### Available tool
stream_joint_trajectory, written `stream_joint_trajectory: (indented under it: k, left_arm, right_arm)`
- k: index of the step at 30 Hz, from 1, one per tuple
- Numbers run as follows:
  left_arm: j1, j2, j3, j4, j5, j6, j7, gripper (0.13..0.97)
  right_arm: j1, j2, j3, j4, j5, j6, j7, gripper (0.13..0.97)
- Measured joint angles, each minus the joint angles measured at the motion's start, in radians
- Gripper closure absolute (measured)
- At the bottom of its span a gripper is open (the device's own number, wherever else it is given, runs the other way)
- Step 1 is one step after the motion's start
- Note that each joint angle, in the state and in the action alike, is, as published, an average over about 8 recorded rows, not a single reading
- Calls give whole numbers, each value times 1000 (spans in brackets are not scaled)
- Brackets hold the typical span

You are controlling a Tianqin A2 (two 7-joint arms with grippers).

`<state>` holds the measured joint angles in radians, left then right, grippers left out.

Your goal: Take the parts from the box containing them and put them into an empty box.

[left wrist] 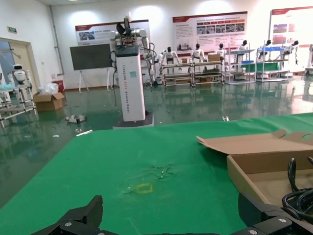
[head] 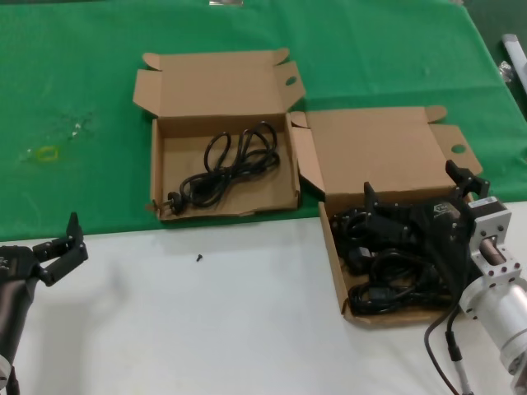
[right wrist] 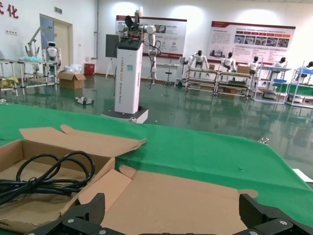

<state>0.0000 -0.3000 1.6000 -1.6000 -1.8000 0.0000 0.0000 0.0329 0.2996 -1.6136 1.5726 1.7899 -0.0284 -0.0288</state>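
My right gripper (head: 420, 202) hangs jaws wide over the tangled cords (head: 387, 271) in the right box (head: 333, 255). I judge one grab may drag several. Left gripper (head: 62, 247) idles, jaws wide, over the table (head: 230, 321).

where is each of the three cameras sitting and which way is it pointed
Head view: on the robot's head, looking forward and down at both boxes; shows the left tool open over the white table and the right tool open over the right box of cords.
Left wrist view: low over the table, facing the hall; its fingers frame the bottom.
Right wrist view: over the right box, facing the hall; fingers show.
Shared: the left box with one cord, in all three.
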Motion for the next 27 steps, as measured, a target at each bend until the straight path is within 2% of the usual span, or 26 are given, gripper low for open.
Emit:
stream_joint_trajectory:
  k: [27]
  left_arm:
    - [0, 0, 0, 0, 0, 0, 0, 132]
  right_arm:
    - [0, 0, 0, 0, 0, 0, 0, 129]
